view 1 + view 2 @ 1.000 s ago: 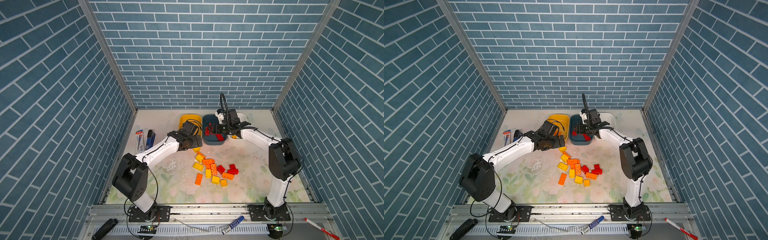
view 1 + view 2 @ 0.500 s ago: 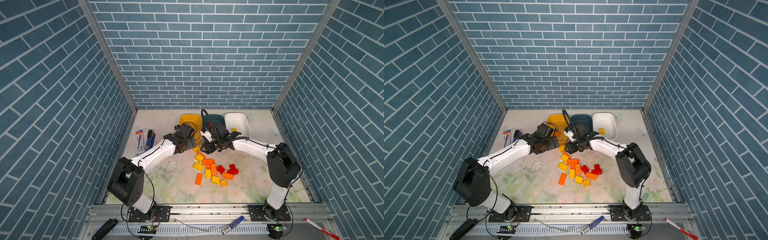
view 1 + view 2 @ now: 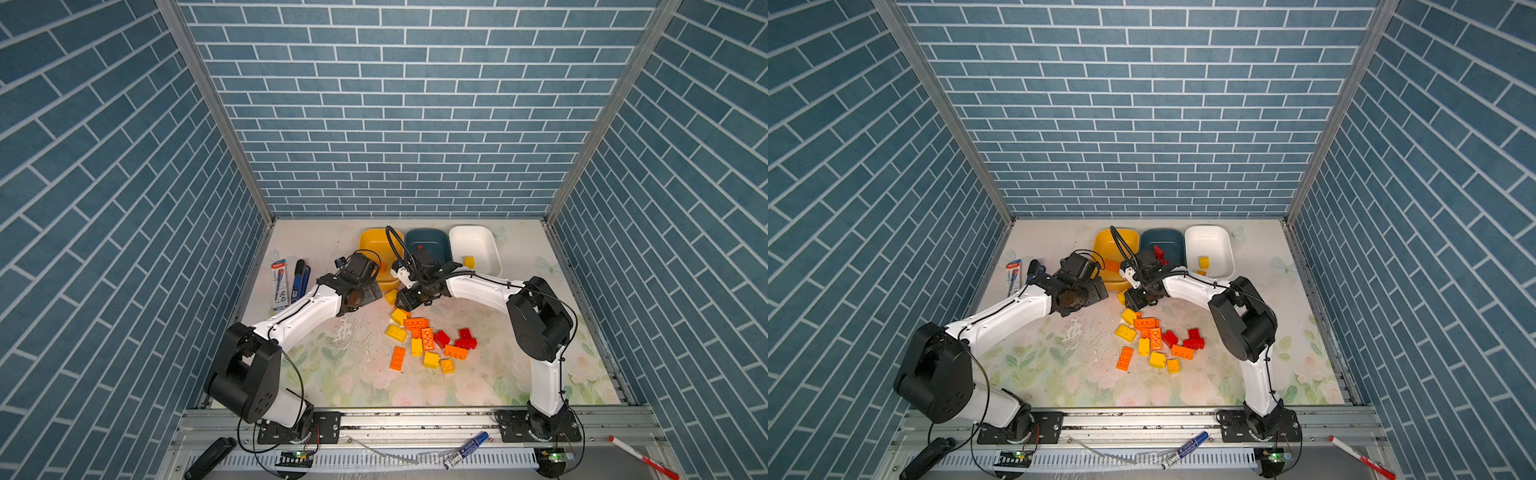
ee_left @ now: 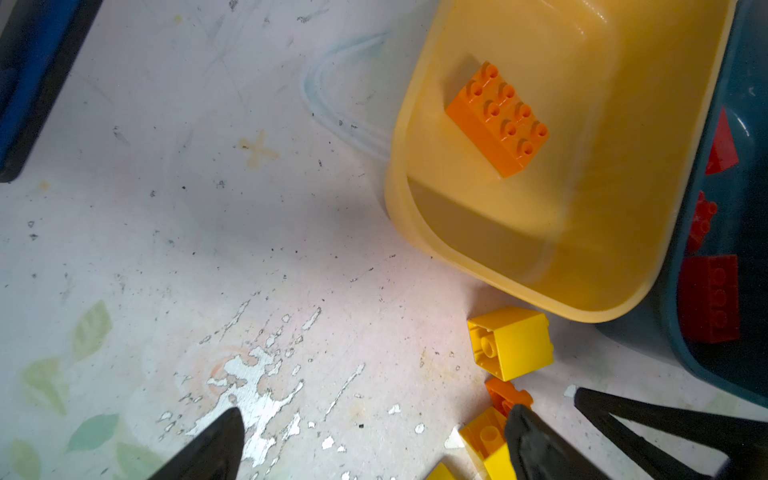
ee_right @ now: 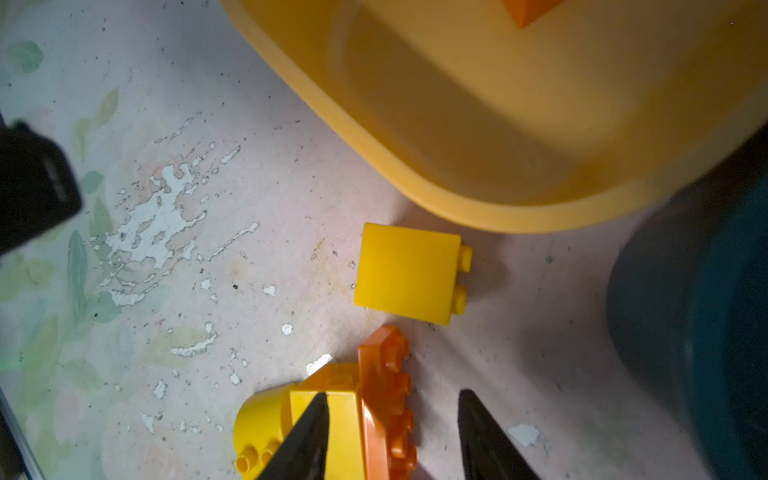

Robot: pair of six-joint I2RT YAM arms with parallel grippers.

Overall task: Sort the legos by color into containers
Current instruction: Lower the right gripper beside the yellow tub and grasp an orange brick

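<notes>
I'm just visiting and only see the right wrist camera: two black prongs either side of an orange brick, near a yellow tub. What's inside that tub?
Observer: An orange brick lies studs up in the yellow tub.
Operator: So where do the yellow ones go?
Observer: In a white tub at the other end of the tub row, outside your picture; it holds yellow bricks.

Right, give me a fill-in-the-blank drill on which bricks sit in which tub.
The lone brick in the yellow tub is ___.
Everything in the teal tub is ___.
Everything in the white tub is ___.
The left gripper has its jaws ___.
Missing words: orange; red; yellow; open.
</notes>
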